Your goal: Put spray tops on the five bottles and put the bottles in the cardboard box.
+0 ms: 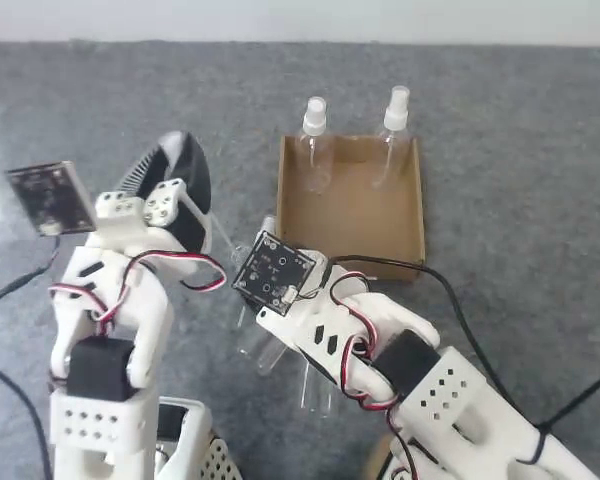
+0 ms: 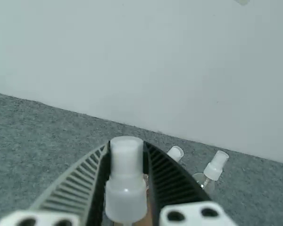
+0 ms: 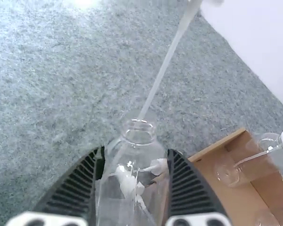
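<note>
Just beside the cardboard box [image 1: 350, 215], clamped in the right gripper's [image 3: 132, 157] fingers [image 3: 188, 188]: an open bottle [image 3: 132, 141], mouth presented to the incoming tube [image 3: 162, 70]. Pinched between the left gripper's [image 2: 126, 155] fingers [image 2: 80, 181]: a spray top [image 2: 126, 183], seemingly raised to thread the tube straight in. Standing at the box's far end: two capped bottles [image 1: 315, 140]. Lying on the worktop [image 1: 520, 150]: loose bottles [image 1: 318, 385], awaiting tops.
</note>
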`<state>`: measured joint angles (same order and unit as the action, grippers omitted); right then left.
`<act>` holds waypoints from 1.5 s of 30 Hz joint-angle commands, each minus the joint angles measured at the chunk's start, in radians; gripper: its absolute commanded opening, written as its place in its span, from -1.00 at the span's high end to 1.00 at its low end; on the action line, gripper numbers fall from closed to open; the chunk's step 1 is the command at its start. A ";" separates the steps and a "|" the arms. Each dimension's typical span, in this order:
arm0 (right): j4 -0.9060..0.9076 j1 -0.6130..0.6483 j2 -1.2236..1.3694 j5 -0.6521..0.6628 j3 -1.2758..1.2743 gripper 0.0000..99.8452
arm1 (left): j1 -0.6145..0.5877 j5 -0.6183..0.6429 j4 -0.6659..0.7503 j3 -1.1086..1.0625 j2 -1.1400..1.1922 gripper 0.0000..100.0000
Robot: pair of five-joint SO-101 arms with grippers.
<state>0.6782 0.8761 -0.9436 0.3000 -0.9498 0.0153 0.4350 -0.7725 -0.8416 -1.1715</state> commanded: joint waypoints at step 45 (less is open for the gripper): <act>-0.490 -0.087 -0.036 -0.249 -0.221 0.99 | 0.117 -0.183 -0.285 0.277 0.003 0.66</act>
<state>0.2133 0.8025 -0.9436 0.0652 -1.1845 0.1734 0.2877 -1.0733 -0.6421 -1.1715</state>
